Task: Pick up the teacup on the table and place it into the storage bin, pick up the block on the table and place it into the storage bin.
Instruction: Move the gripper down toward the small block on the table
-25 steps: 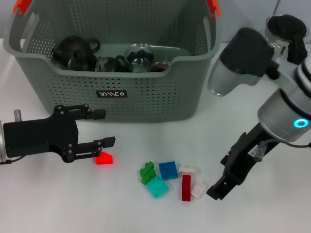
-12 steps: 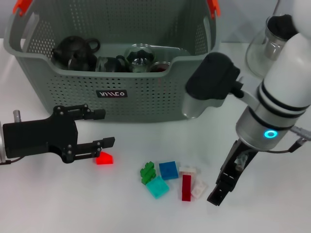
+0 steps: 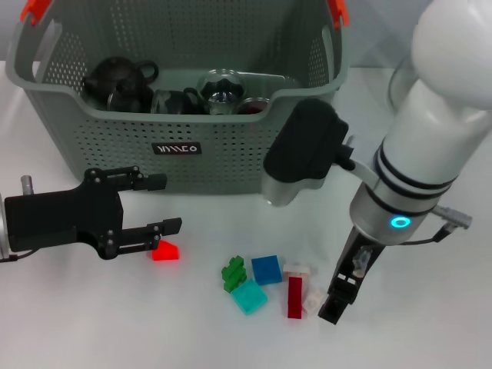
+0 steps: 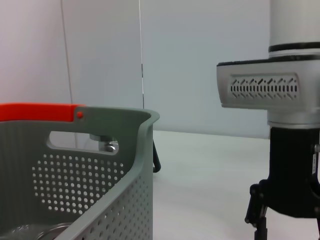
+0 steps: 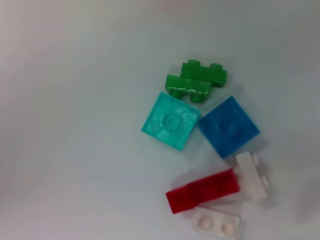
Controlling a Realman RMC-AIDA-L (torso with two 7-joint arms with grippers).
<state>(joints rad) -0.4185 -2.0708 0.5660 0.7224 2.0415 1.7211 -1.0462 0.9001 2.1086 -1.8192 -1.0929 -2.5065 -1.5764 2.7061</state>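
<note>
Just beside the right gripper [image 3: 335, 304], toward the left arm: block cluster, nearest the white blocks [image 3: 310, 297] and red block [image 3: 295, 297] | jaws: cannot tell | advice: centre over one block, descend straight | storage bin [image 3: 231, 165] well beyond | left gripper [image 3: 157, 204] parked, spread wide, near a small red block [image 3: 164, 251].

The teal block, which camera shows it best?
The right wrist view: the teal block shows unobstructed from above among its neighbours. The head view has it smaller, between both grippers. The left wrist view misses it.
</note>
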